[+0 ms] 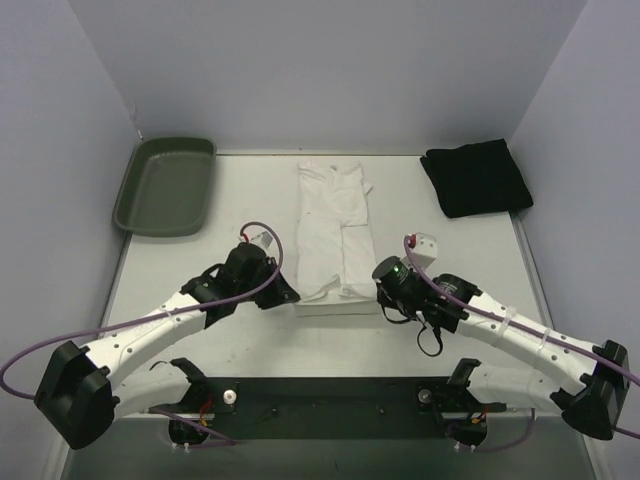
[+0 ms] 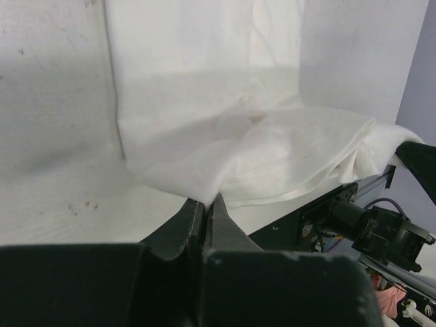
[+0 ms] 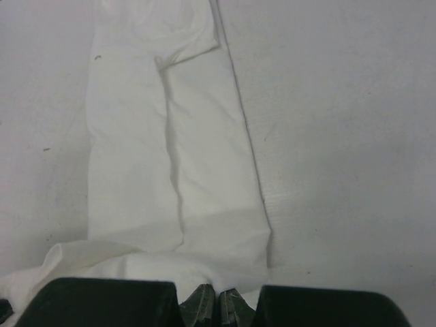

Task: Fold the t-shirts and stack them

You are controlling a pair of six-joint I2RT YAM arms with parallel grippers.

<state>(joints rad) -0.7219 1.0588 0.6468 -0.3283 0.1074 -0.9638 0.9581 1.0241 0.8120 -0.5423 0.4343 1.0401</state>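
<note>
- The pale table (image 1: pixel 200 320) is carrying everything.
- The white t-shirt (image 1: pixel 335 225) is lying in the middle of it as a long narrow strip, sides folded in, running from the far side toward the arms. Its near hem is bunching up between the two claws.
- The dark green tray (image 1: pixel 165 185) is sitting at the far left corner.
- The black t-shirt (image 1: pixel 476 177) is resting folded at the far right, well apart from the white one.
- The left claw (image 2: pixel 206 204) is pinching the hem's left corner, fingers pressed together.
- The right claw (image 3: pixel 218 300) is pinching the right corner likewise.
</note>
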